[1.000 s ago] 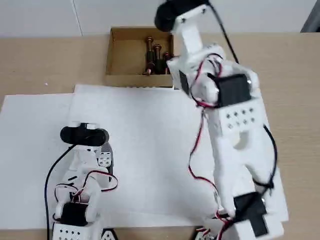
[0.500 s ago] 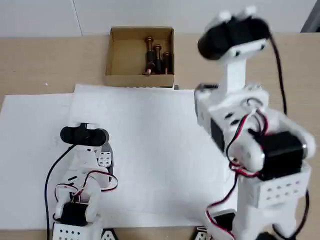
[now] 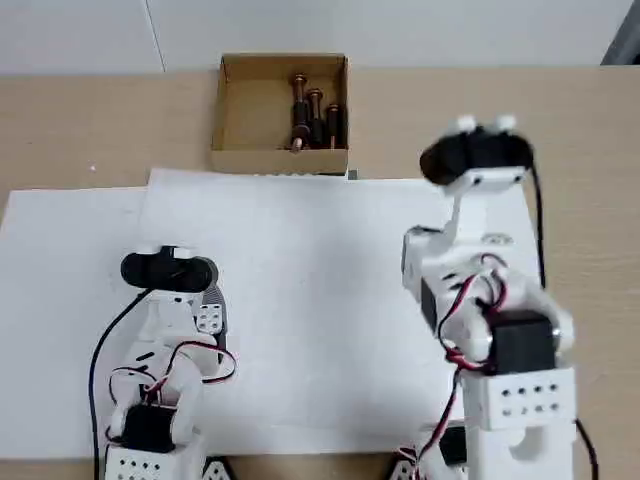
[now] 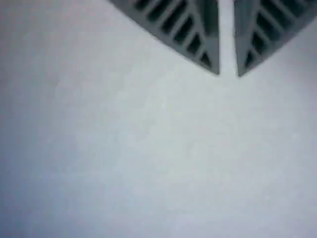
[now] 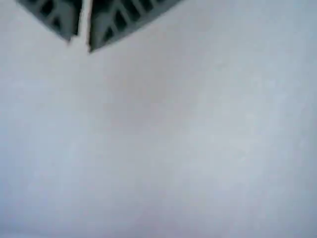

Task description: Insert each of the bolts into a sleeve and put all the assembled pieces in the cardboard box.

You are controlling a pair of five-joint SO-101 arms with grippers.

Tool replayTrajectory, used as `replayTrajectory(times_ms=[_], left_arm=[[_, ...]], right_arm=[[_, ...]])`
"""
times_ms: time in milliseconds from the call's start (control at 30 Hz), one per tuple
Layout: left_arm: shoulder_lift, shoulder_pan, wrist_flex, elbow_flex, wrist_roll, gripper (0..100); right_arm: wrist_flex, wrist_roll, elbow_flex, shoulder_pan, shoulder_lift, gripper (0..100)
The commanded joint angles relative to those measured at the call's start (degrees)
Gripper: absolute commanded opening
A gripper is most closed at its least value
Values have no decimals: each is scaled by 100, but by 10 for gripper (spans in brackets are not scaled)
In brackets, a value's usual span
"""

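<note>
At the far edge of the table (image 3: 80,120), seen from the high view, the box (image 3: 250,110) sits open, its near wall just beyond the top edge of the paper (image 3: 300,280). Three pieces (image 3: 315,115), each a bolt in a sleeve, lie side by side in the right half of the box, close against one another and pointing roughly from the near wall to the far wall. White paper covers most of the table in front of the box. The left arm (image 3: 165,340) is folded low over the near left part of the paper, its black camera housing toward the box. The right arm (image 3: 480,300) stands over the near right part of the paper, taller, with red and black wires looping along it. Both arms are well apart from the box. From the left wrist view, the left gripper (image 4: 228,74) hangs over bare paper (image 4: 148,158). Its two ribbed grey fingers (image 4: 188,29) are drawn nearly together with only a narrow gap between the tips, and nothing is held in that gap. From the right wrist view, the right gripper (image 5: 79,44) is likewise over plain paper (image 5: 173,148). Its fingers (image 5: 124,15) are closed down to a thin slit and grip nothing.
</note>
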Motion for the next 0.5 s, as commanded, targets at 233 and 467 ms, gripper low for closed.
replayTrajectory(times_ms=[233,467], left_arm=[[-53,-26,0,-31,-26,6],[-53,-26,0,-31,-26,6]], right_arm=[[-1727,-26,2769,40,-1560,2],[-2554,-26,4299,57,-2334,2]])
